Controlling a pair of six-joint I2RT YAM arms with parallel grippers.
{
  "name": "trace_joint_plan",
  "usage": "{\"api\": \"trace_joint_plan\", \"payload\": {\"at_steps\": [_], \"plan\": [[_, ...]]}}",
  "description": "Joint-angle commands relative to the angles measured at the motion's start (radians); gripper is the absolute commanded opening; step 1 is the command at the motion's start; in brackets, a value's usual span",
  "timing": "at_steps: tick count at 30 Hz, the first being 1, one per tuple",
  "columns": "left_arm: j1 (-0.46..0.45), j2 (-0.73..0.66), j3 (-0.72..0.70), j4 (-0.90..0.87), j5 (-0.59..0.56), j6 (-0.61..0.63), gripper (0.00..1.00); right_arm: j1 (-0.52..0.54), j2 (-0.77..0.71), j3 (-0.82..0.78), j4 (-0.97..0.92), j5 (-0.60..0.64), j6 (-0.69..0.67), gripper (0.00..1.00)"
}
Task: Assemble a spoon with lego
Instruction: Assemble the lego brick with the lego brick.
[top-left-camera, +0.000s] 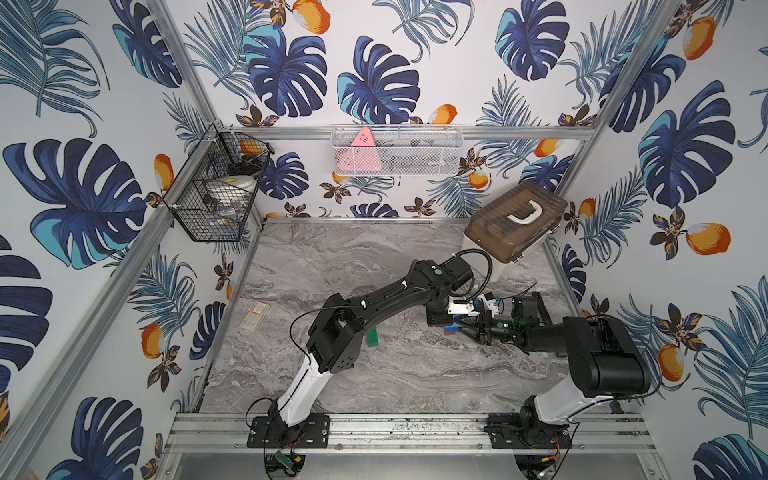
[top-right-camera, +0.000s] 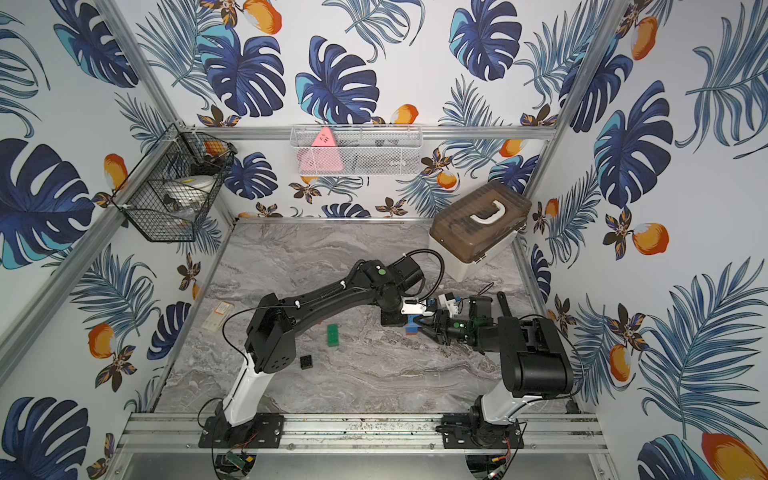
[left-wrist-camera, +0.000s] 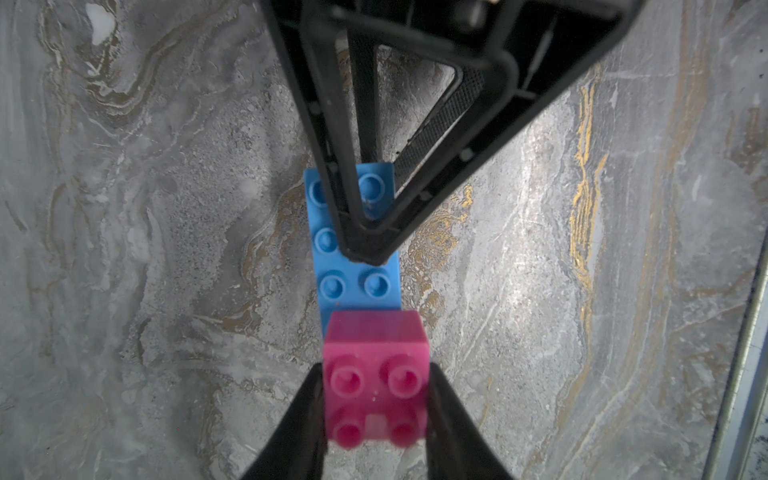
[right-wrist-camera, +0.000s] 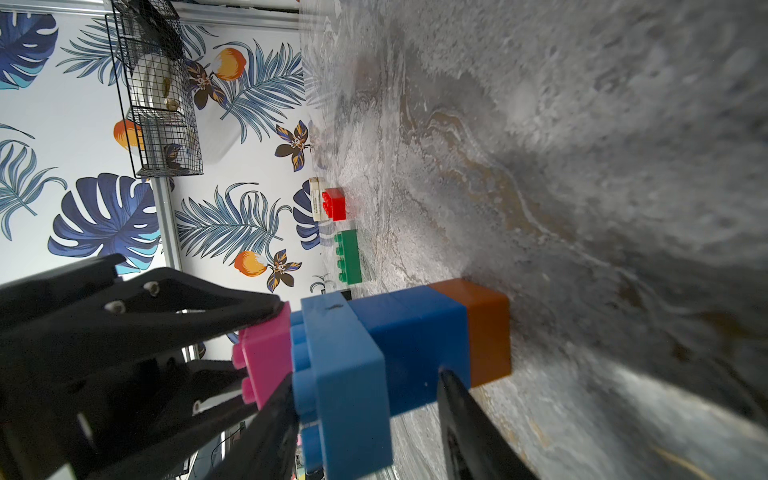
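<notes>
The partial spoon stands on the marble table as an orange brick (right-wrist-camera: 488, 332) at the bottom, a blue brick (right-wrist-camera: 415, 340) on it, and a long light blue brick (left-wrist-camera: 357, 274) on top, overhanging. My left gripper (left-wrist-camera: 376, 399) is shut on a pink brick (left-wrist-camera: 376, 365), which sits over the light blue brick's far end. My right gripper (right-wrist-camera: 365, 382) straddles the overhanging end. Its upper finger (left-wrist-camera: 353, 199) lies on the studs and its lower finger (right-wrist-camera: 457, 415) stands apart below. Loose lego lies further left: a green brick (top-right-camera: 333, 335), a red brick (right-wrist-camera: 334, 203) and a black brick (top-right-camera: 306, 361).
A brown-lidded storage box (top-left-camera: 515, 220) stands at the back right corner, close behind the arms. A small card (top-left-camera: 257, 316) lies near the left wall. A black wire basket (top-left-camera: 216, 187) and a white mesh basket (top-left-camera: 395, 149) hang on the walls.
</notes>
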Motion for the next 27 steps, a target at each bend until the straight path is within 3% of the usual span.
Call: {"api": "trace_joint_plan", "payload": {"at_steps": [1,27], "plan": [[0.005,-0.001,0.002,-0.004,0.012,0.009,0.19,0.001,0.000,-0.003,-0.038,0.038,0.001,0.54],[0.022,-0.015,-0.027,0.009,0.031,0.037,0.19,0.003,0.002,-0.001,-0.039,0.036,0.001,0.52]]}}
